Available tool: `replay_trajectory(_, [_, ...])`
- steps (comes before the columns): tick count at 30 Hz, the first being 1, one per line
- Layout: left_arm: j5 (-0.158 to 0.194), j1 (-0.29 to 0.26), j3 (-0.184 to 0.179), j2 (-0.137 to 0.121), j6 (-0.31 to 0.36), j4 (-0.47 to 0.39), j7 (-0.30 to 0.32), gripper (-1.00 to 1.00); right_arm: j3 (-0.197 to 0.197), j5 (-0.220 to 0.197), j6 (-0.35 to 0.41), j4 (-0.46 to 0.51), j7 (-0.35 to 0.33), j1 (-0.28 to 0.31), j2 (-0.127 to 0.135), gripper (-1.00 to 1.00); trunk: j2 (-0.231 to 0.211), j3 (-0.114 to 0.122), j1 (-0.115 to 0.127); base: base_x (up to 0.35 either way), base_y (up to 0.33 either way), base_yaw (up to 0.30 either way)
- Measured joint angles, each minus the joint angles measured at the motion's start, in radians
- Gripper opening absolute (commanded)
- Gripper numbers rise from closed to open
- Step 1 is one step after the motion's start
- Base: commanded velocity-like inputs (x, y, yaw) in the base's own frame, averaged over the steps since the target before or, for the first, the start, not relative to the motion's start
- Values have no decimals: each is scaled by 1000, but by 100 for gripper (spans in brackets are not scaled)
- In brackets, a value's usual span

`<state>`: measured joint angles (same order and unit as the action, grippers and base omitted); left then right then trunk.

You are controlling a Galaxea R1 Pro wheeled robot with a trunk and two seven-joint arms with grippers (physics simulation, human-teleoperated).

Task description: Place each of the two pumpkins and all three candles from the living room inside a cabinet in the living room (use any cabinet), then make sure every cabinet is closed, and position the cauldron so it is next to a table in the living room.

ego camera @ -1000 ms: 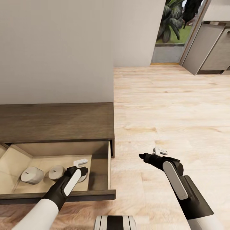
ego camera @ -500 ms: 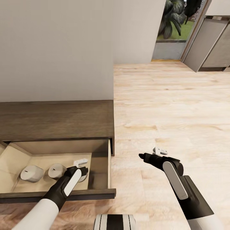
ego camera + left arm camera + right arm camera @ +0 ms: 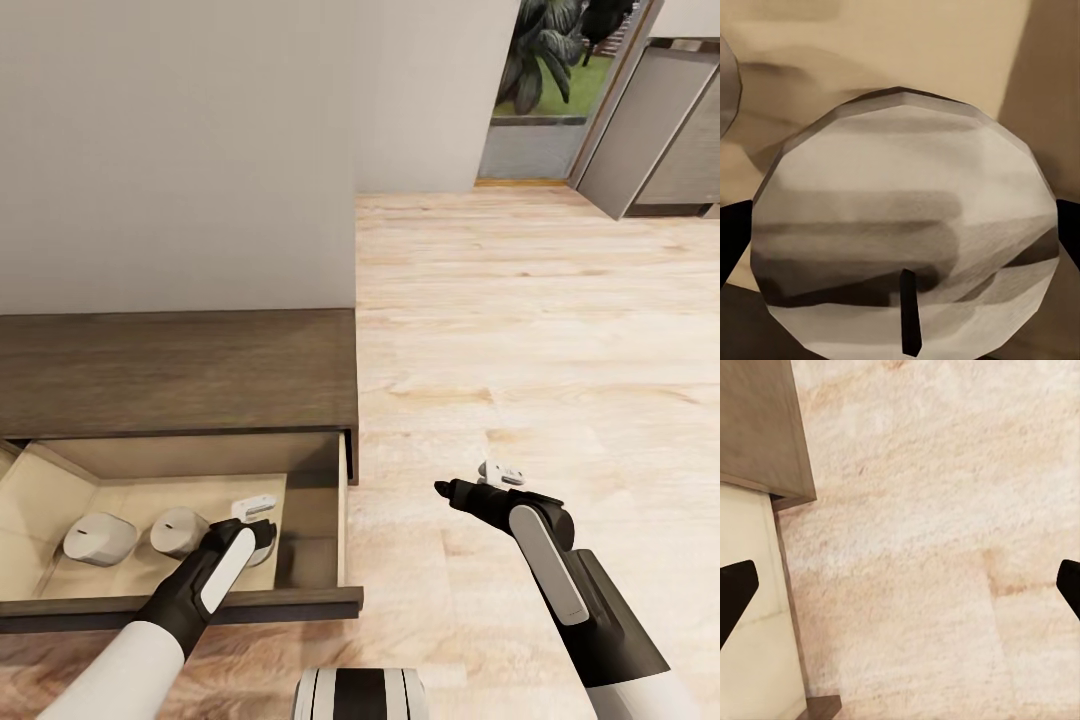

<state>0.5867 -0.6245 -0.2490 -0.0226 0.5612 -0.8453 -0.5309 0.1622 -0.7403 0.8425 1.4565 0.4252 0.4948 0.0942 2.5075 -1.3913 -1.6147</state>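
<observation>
Open drawer of the cabinet (image 3: 180,375), two candles (image 3: 100,538) inside, left gripper (image 3: 252,528) spread around a third candle (image 3: 904,240), right gripper (image 3: 470,490) open, empty, over floor (image 3: 540,330) beside cabinet.

Open drawer (image 3: 300,605) juts across floor (image 3: 520,330); two candles (image 3: 100,538) inside; rightward floor open

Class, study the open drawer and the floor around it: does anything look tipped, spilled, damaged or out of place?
Nothing stands out. Two candles sit upright in the open cabinet drawer; the left tool brackets a third, while the right tool hangs open above bare floor.
</observation>
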Motion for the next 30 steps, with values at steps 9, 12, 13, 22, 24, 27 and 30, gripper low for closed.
replay_trajectory(9, [18, 2, -2, -1, -7, -12, 3, 100, 0, 0, 0, 1, 0, 0, 0, 100, 0, 0, 0, 0, 0, 0])
replay_trajectory(12, [18, 1, -1, -1, -6, -12, 3, 100, 0, 0, 0, 2, 0, 0, 0, 100, 0, 0, 0, 0, 0, 0])
replay_trajectory(13, [18, 1, -1, -1, -6, -12, 3, 100, 0, 0, 0, 3, 0, 0, 0, 100, 0, 0, 0, 0, 0, 0])
replay_trajectory(22, [19, 1, 2, -1, -2, -12, 3, 100, 0, 0, 0, 3, 0, 0, 0, 100, -1, 19, 2, 0, 0, 0])
replay_trajectory(24, [19, 1, 2, -2, -1, -12, 3, 100, 0, 0, 0, 3, 0, 0, 0, 100, -2, 27, 3, 0, 0, 0])
replay_trajectory(27, [19, 1, 3, -2, -1, -12, 3, 100, 0, 0, 0, 3, 0, 0, 0, 100, -2, 38, 4, 0, 0, 0])
replay_trajectory(30, [19, 1, 4, -3, 2, -12, 3, 100, 0, 0, 0, 3, 0, 0, 0, 100, -3, 50, 6, 0, 0, 0])
